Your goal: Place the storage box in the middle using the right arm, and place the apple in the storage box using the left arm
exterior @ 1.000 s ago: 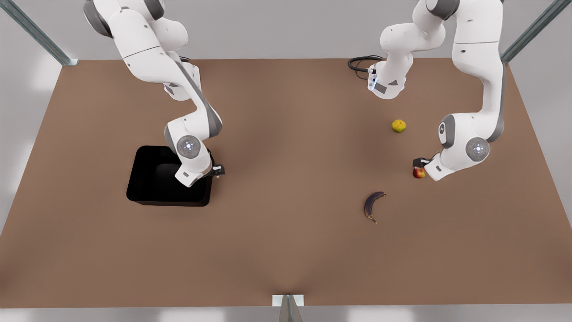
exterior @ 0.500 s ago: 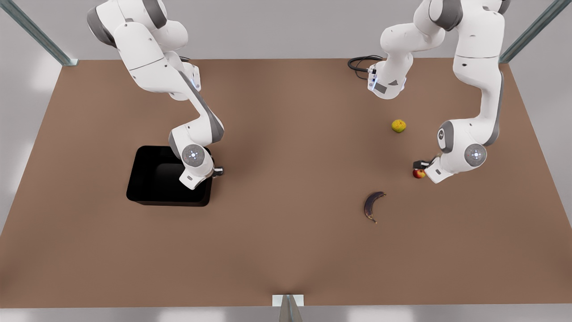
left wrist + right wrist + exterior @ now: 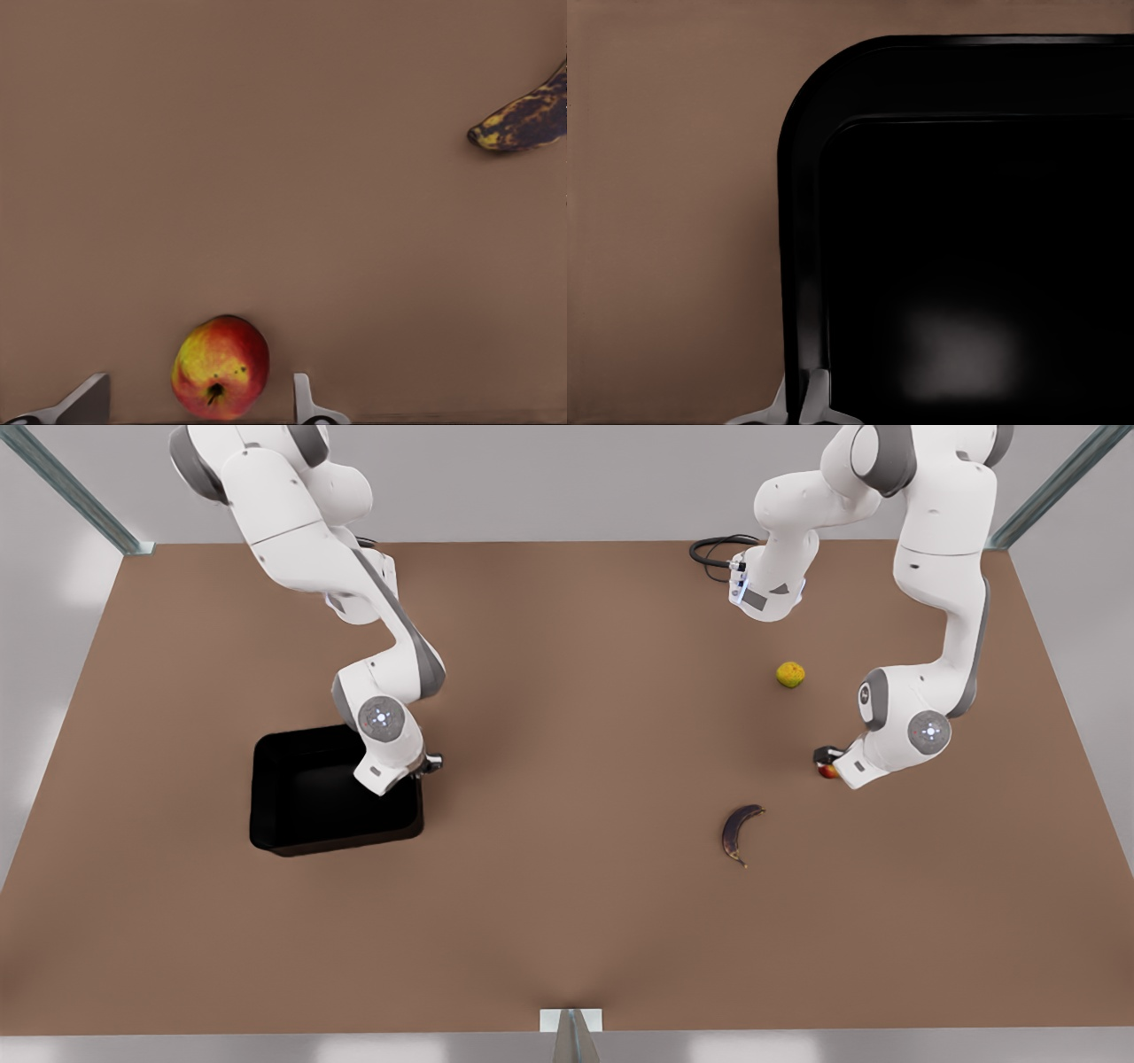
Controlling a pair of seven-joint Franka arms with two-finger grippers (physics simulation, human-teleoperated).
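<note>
The banana (image 3: 740, 832) lies nearest the front edge of the brown table (image 3: 567, 921), and serves as the marker here. Beyond it and toward the front view's right, the apple (image 3: 827, 771) sits on the table between the wide-spread fingers (image 3: 306, 403) of the left tool (image 3: 827, 760), neither finger touching it. Well off toward the front view's left of the banana, the storage box (image 3: 301, 841) is held tilted off the table, and the right tool (image 3: 420, 769) is pinched narrow on its rim. Farther back than the banana, a yellow-green fruit (image 3: 790, 674) lies alone.
</note>
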